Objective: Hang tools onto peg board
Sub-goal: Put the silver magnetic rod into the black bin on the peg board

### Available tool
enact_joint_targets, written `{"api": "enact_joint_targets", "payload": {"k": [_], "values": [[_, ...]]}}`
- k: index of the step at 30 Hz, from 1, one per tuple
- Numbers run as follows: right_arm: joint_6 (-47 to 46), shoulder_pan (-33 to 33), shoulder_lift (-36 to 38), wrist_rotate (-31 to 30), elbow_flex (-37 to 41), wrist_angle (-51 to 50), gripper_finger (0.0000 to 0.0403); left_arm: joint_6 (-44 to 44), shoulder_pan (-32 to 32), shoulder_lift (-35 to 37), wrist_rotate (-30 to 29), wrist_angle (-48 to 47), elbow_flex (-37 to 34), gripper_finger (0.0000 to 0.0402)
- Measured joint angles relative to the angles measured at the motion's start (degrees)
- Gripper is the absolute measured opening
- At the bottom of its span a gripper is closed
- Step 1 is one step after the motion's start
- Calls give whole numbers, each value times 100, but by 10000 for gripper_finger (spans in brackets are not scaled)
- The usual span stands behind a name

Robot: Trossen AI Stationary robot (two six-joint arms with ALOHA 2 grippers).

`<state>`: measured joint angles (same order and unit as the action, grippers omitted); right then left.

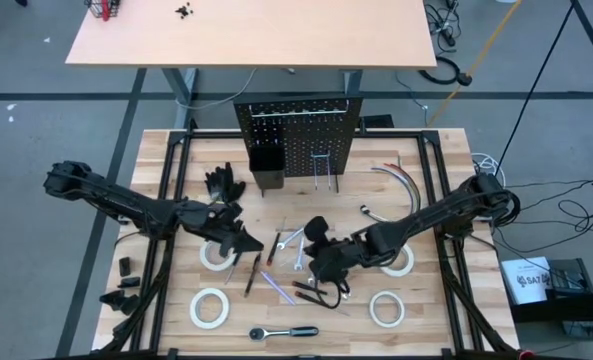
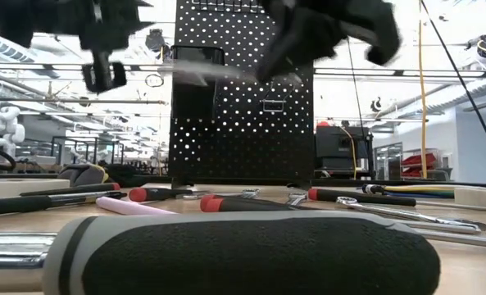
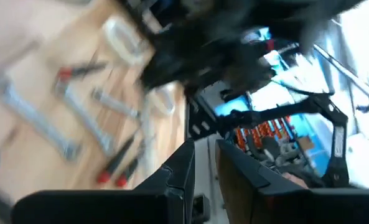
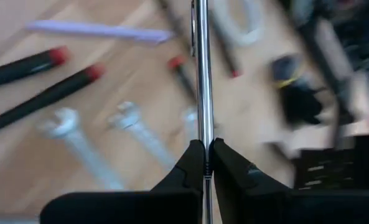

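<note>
While the right gripper (image 4: 205, 155) hangs above the tabletop (image 1: 431, 150), pinched tight on a thin silver wrench (image 4: 201, 74), the peg board (image 1: 301, 140) stands at twelve o'clock. At nine o'clock, the left gripper (image 3: 204, 163) sits slightly open, holding nothing.

Right gripper (image 4: 205, 163) clamped shut, left gripper (image 3: 204, 163) slightly parted, both aloft.
</note>
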<state>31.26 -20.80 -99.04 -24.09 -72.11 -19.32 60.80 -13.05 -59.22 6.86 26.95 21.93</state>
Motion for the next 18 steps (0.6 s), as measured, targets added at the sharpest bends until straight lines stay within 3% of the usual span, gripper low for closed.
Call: {"api": "enact_joint_targets", "payload": {"k": [3,10,18], "values": [[510,39,0,-142,-276,245,8,465,19,-260,124,161,-2,66],[1209,168,-47,-100,-572,454,7,643,25,-812,212,1411,-1,66],[1557,237,-52,-78,-571,430,7,922,23,-1304,220,1359,254,66]]}}
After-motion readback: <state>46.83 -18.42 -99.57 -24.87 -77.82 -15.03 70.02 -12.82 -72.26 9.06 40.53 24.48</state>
